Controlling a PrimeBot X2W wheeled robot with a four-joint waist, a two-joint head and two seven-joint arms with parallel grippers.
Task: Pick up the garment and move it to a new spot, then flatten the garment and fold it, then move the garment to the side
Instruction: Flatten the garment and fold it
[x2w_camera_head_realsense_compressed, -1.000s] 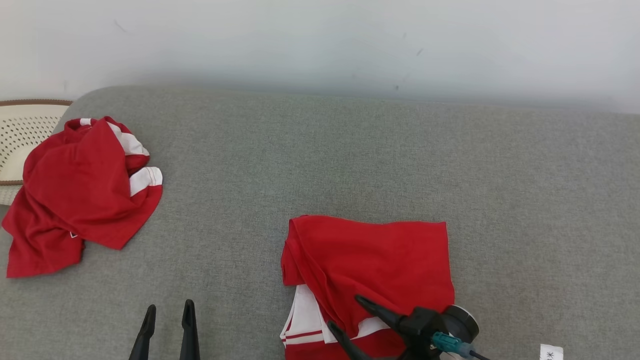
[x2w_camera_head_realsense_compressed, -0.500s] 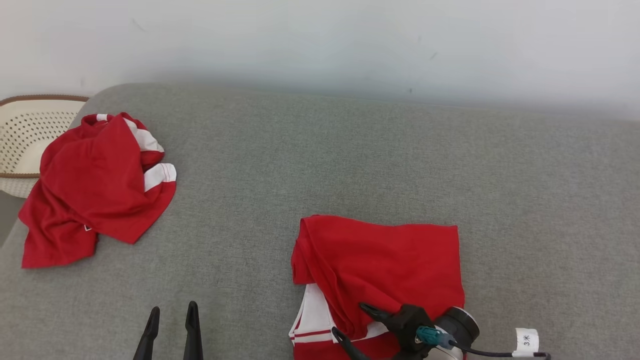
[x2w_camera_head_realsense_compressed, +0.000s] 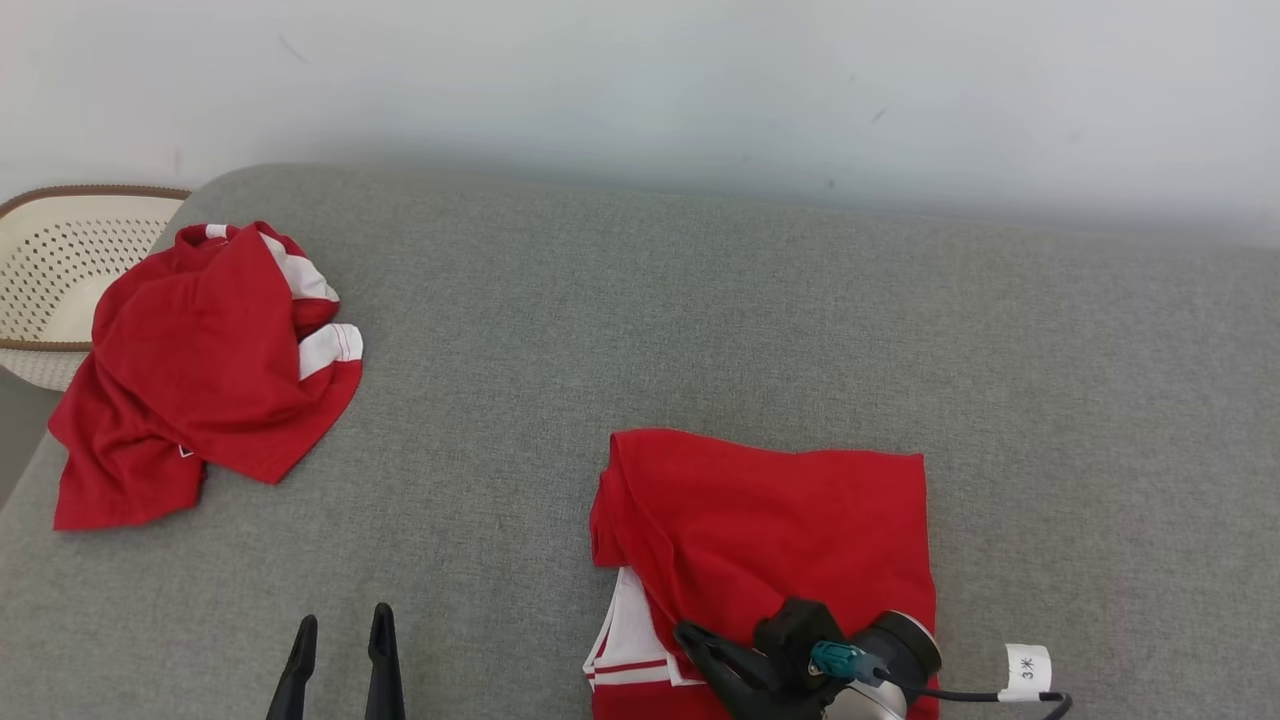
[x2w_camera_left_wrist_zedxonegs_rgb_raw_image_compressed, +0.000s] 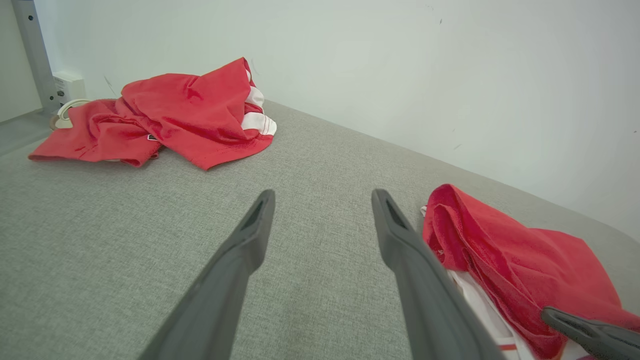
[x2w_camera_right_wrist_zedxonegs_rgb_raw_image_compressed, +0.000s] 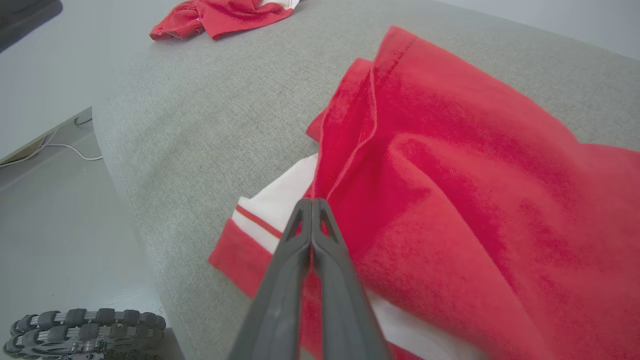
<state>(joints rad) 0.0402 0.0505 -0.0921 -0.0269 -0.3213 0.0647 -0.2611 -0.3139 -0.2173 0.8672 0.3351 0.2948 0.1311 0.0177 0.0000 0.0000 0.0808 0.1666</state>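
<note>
A folded red garment (x2w_camera_head_realsense_compressed: 780, 520) with white striped trim lies on the grey cushioned surface (x2w_camera_head_realsense_compressed: 700, 300) at the near right; it also shows in the left wrist view (x2w_camera_left_wrist_zedxonegs_rgb_raw_image_compressed: 525, 260) and the right wrist view (x2w_camera_right_wrist_zedxonegs_rgb_raw_image_compressed: 450, 175). My right gripper (x2w_camera_head_realsense_compressed: 688, 633) is at its near left edge. There its jaws are pressed together (x2w_camera_right_wrist_zedxonegs_rgb_raw_image_compressed: 311, 201) on the red fold where it meets the white trim. My left gripper (x2w_camera_head_realsense_compressed: 340, 625) stands open over bare grey cloth, left of the garment (x2w_camera_left_wrist_zedxonegs_rgb_raw_image_compressed: 322, 195), holding nothing.
A second, crumpled red and white garment (x2w_camera_head_realsense_compressed: 200, 370) lies at the far left, beside a perforated cream basket (x2w_camera_head_realsense_compressed: 50, 250). A pale wall runs behind the surface. The near edge drops to the floor, where a tracked wheel (x2w_camera_right_wrist_zedxonegs_rgb_raw_image_compressed: 75, 325) shows.
My right gripper has closed from open on the garment's near left edge and sits slightly lower. The head camera has shifted, so everything sits further right. The left gripper is unchanged.
</note>
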